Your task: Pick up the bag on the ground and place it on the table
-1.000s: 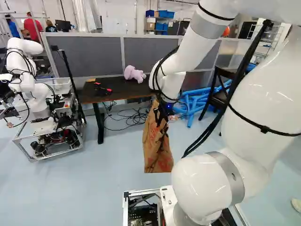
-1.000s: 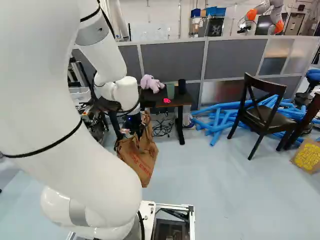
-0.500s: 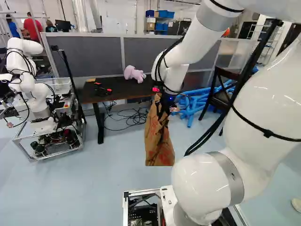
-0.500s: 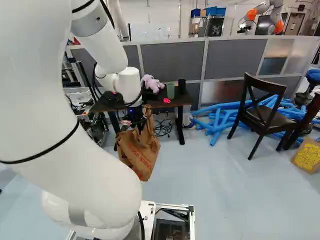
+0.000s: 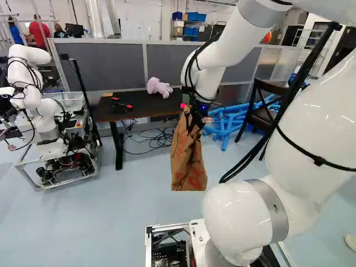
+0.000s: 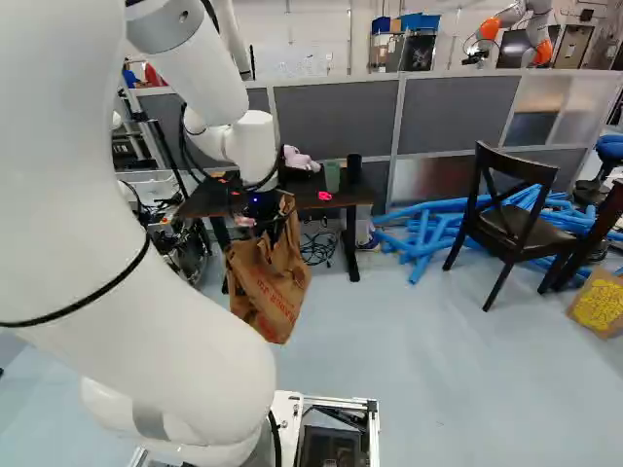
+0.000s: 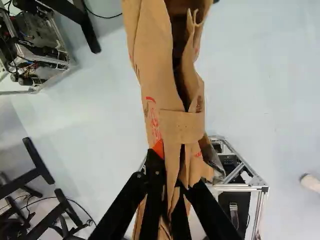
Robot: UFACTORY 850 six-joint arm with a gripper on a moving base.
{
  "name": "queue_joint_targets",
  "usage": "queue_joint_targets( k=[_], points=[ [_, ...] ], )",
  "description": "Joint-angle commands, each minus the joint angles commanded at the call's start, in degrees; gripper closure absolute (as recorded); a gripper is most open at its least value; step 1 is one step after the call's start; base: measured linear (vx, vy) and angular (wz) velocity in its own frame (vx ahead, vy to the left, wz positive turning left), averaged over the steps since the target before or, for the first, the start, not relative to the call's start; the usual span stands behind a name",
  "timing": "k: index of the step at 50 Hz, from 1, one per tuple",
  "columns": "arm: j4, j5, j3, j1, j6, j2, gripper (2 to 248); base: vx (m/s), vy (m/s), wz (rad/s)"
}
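In the left base view my gripper [image 5: 194, 121] is at the top of the brown paper bag [image 5: 188, 164], which hangs below it, clear of the floor. The wrist view has my gripper [image 7: 170, 187] shut on the folded paper of the bag [image 7: 181, 125], with one orange pad [image 7: 159, 148] showing against it. Behind the bag stands the dark table [image 5: 147, 104]; the bag hangs lower than its top. Part of the bag's upper edge is hidden by the gripper in the base views.
A purple plush toy [image 5: 159, 87], tools [image 5: 121, 104], a green cup [image 6: 332, 176] and a dark cup [image 6: 353, 168] are on the table. Another robot [image 5: 33, 83] stands to its left. Blue tubes [image 6: 423, 233] and a chair [image 6: 506, 219] are to the right; cables [image 5: 156, 137] lie beneath the table.
The arm has raised my gripper, and the bag has risen with it, shifting slightly ahead toward the table. The base and the things on the table have stayed put.
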Motion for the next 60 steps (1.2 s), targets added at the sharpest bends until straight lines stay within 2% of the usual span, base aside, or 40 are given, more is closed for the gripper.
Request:
queue_joint_targets(
  k=[46,60],
  points=[
    [-0.3,-11.7,-10.1,-0.4,0.0,-0.6,229,0.0,0.0,0.0],
    [-0.3,-13.2,-12.9,0.3,0.0,-0.6,229,0.0,0.0,0.0]
  ],
)
